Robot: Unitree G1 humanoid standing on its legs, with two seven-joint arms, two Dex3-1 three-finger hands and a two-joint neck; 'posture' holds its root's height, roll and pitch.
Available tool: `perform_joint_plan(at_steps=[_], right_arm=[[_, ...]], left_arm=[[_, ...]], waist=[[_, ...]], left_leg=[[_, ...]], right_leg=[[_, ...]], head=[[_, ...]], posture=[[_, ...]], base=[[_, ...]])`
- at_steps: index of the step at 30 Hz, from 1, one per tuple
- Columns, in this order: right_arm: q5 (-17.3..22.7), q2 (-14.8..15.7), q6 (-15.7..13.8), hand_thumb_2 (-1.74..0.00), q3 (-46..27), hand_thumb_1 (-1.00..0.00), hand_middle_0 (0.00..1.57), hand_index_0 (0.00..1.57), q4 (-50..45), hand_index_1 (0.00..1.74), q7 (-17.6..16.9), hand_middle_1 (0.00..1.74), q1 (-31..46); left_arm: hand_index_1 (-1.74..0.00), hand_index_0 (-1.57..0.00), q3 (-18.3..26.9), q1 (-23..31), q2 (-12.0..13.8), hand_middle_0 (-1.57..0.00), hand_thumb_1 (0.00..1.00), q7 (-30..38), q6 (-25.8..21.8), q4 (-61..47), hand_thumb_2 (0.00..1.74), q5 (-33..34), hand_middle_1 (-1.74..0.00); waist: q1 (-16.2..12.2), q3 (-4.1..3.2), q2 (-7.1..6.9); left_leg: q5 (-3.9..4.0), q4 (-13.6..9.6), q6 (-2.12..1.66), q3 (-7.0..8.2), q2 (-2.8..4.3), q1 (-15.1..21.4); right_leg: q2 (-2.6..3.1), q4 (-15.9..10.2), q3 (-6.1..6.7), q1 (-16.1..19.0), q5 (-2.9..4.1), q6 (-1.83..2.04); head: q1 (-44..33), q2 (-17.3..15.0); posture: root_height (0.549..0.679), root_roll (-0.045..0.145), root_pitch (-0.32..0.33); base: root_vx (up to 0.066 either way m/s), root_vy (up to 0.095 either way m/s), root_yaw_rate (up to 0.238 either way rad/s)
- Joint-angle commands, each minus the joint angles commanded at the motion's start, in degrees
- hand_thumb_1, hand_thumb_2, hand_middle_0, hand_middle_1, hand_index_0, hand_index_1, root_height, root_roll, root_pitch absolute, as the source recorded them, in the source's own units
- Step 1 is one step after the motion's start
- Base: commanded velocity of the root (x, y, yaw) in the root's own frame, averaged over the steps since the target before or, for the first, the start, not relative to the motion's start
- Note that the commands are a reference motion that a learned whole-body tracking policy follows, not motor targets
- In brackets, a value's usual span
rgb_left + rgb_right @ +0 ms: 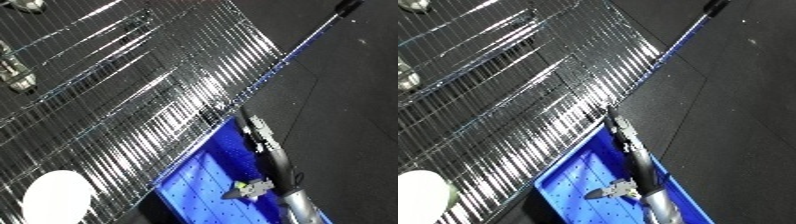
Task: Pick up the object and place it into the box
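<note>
The whole scene shows at a steep tilt. A blue bin (567,186) with a dotted floor lies at the lower middle of both views. Its long upper-left wall runs right along the edge of a shiny wire rack (133,100).

Only one arm shows, coming in from the lower edge at the right side, so it reads as the right one. Its silver forearm (298,205) crosses the bin's right part, and the black right robot hand (622,131) reaches past the bin's far corner, close to the rack's edge. The hand appears as a thin dark shape seen edge-on. Whether its fingers are apart, together or closed on anything cannot be told. The left robot hand shows in neither view.

Inside the bin, a small yellow-green object (253,189) lies on the dotted floor near the bin's right wall. It sits just beside the forearm and behind the hand's grey thumb, which sticks out over the bin. Its exact shape is too blurred to make out, and whether it touches the forearm cannot be told.

To the left of the bin, on the rack, a white round thing (58,197) shows near the lower left corner. Far up-left of the bin, some blurred metal pieces (18,75) rest on the rack. To the right of the bin and beyond it lies dark floor (346,100).
</note>
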Motion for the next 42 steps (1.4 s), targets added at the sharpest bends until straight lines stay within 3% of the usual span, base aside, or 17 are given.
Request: perform_joint_plan(at_steps=[9, 15, 21, 32, 42], right_arm=[[-3.7, 0.0, 3.9, 0.0, 3.4, 0.0, 0.0, 0.0, -1.5, 0.0, 3.2, 0.0, -6.9], [-4.9, 1.2, 5.6, 0.0, 5.1, 0.0, 0.0, 0.0, -2.1, 0.0, 3.4, 0.0, -9.0], [-5.1, 2.9, 6.1, 0.0, 6.8, 0.0, 0.0, 0.0, -1.9, 0.0, 2.9, 0.0, -9.9], [-4.2, 4.7, 8.8, 0.0, 9.8, 0.0, 0.0, 0.0, 0.7, 0.0, 4.8, 0.0, -10.8], [-3.4, 5.9, 8.7, 0.0, 11.2, 0.0, 0.0, 0.0, 4.4, 0.0, 3.8, 0.0, -14.2]], left_arm=[[-1.74, -1.57, 0.4, -1.4, 0.3, -1.57, 1.0, -1.2, 2.3, 1.1, 1.74, 0.3, -1.74], [-1.74, -1.57, 0.3, -1.3, 0.7, -1.57, 1.0, -2.4, 4.1, 1.2, 1.74, 0.9, -1.74], [-1.74, -1.57, 0.3, -1.3, 1.8, -1.57, 1.0, -3.5, 5.3, 1.1, 1.74, 1.3, -1.74], [-1.74, -1.57, -0.4, -0.4, 2.5, -1.57, 1.0, -4.1, 6.2, 0.4, 1.74, 1.7, -1.74], [-1.74, -1.57, 0.0, -0.9, 2.6, -1.57, 1.0, -4.0, 5.8, -1.2, 1.74, -0.7, -1.74]], waist=[[2.9, -0.23, -1.12], [4.8, -0.51, -2.01], [6.3, -0.5, -2.96], [8.1, -0.38, -3.58], [9.8, -0.02, -3.43]], left_leg=[[-0.06, 2.0, -0.09, -1.64, -0.23, -0.4], [-0.16, 3.9, 0.0, -2.99, -0.6, -1.3], [-0.14, 5.6, 0.17, -4.04, -0.86, -2.8], [-0.31, 8.0, 0.37, -4.9, -1.32, -4.6], [-0.96, 10.2, 0.59, -5.36, -1.8, -5.6]], right_leg=[[-0.96, 1.6, -1.71, 1.2, -0.77, -0.29], [-1.2, 3.6, -2.83, 1.4, -1.39, -0.37], [-1.27, 5.3, -3.9, 0.9, -1.68, -0.2], [-1.32, 7.8, -4.99, -0.3, -2.21, 0.26], [-2.02, 10.5, -5.75, -1.4, -3.04, 0.16]], head=[[-7.0, -2.4], [-11.5, -3.8], [-14.5, -5.1], [-16.7, -5.9], [-16.4, -6.5]], posture=[[0.637, 0.095, 0.039], [0.633, 0.09, 0.02], [0.629, 0.083, 0.011], [0.621, 0.073, 0.0], [0.614, 0.068, -0.007]], base=[[0.032, -0.057, 0.117], [0.04, -0.081, 0.154], [0.023, -0.074, 0.123], [0.036, -0.03, 0.092], [0.057, -0.015, 0.115]])
